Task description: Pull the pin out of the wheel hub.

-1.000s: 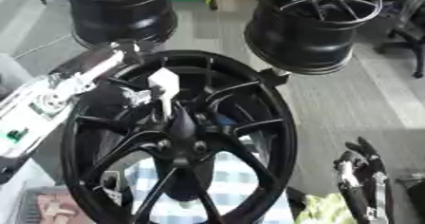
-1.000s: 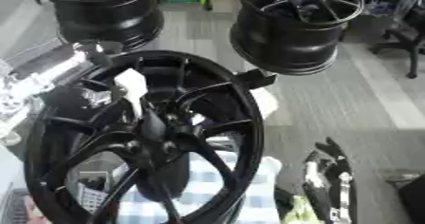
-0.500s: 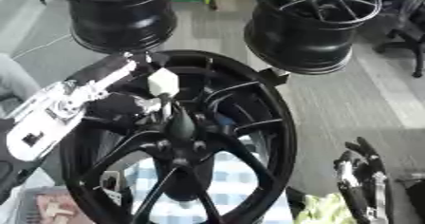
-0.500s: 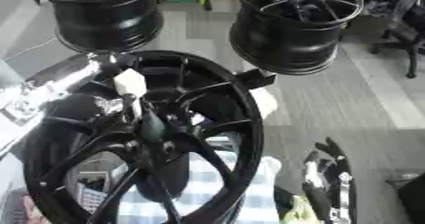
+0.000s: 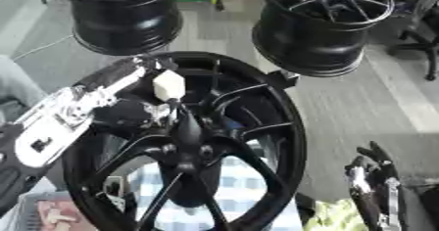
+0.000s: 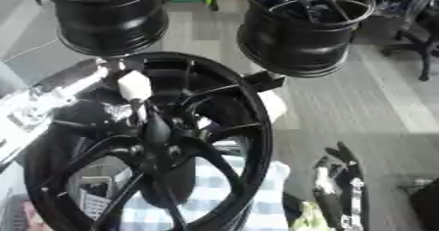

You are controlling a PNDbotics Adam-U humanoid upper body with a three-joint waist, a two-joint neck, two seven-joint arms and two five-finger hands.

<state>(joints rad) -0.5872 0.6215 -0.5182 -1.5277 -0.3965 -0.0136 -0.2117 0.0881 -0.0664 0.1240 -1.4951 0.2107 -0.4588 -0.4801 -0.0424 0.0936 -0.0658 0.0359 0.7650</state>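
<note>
Black and glossy, the big multi-spoke wheel point(image 5: 184, 142) fills the middle of the view, lying flat with the hub point(image 5: 190, 152) facing up. It stands over a blue-and-white checked cloth point(image 5: 225, 196) that shows between the lower spokes. A pale, cream-coloured pin head point(image 5: 168, 85) sits above the hub, with a thin white shaft running down from it toward the hub centre; whether the shaft is still seated in the hub I cannot tell.

From the left edge the robot's left arm, silver and black, reaches across the rim. Its left hand point(image 5: 129, 113) lies just beside the pin, dark fingers curled close under the pale head and against the shaft, so it appears to have hold of the pin, though the blur keeps the contact itself from showing clearly.

At the lower right corner the right hand point(image 5: 373, 186) rests idle, fingers pointing up and relaxed, holding nothing, well apart from the wheel. Something yellow-green point(image 5: 336, 215) lies just beside it at the bottom edge.

Beyond the wheel, raised above the grey floor point(image 5: 352, 103), two more black rims stand: one at the upper left point(image 5: 120, 10) and one at the upper right point(image 5: 322, 22). The upper-right one sits near the top of the big wheel.
</note>
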